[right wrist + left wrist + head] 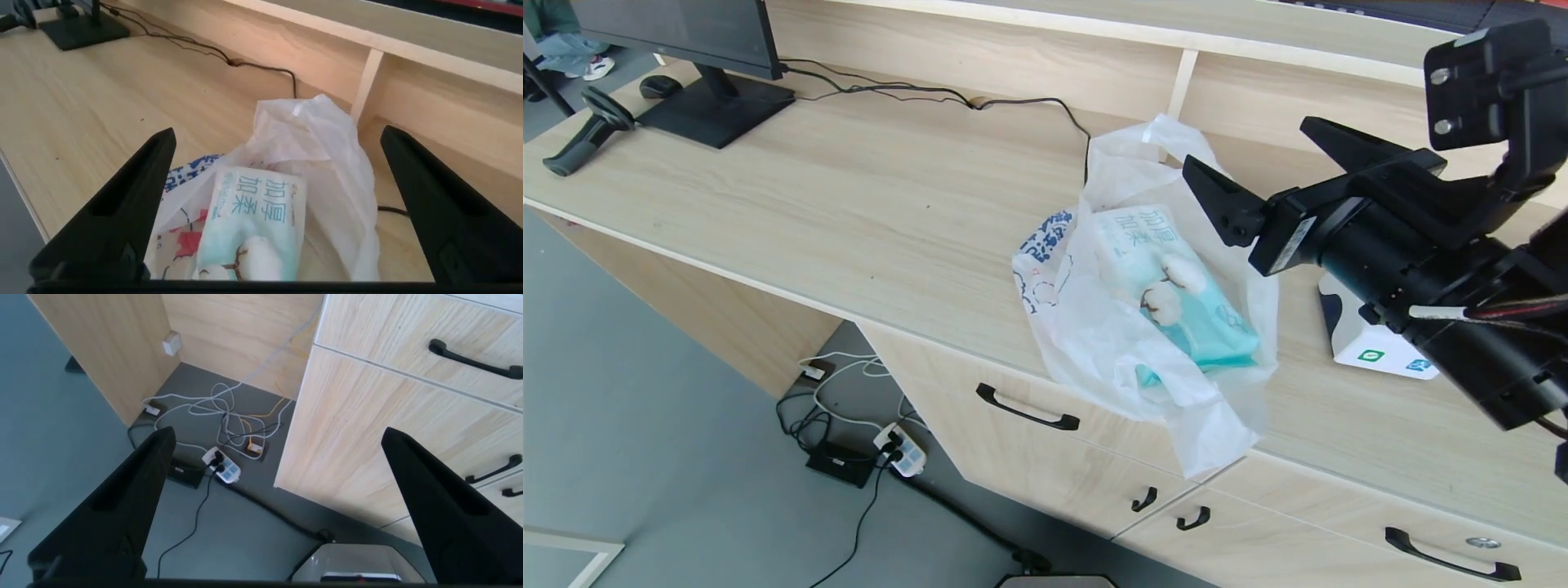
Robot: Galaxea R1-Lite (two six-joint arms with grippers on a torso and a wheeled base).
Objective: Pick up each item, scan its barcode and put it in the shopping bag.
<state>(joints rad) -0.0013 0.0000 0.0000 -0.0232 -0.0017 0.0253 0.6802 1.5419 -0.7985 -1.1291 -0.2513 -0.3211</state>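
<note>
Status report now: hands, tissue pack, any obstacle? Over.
Right hand open, near shopping bag. Left hand open, low beside drawers. Tissue pack inside bag. White box beside bag.

Blue characters cross the teal tissue pack in the shopping bag; blue lettering marks the bag; green and blue signs sit on the white box
</note>
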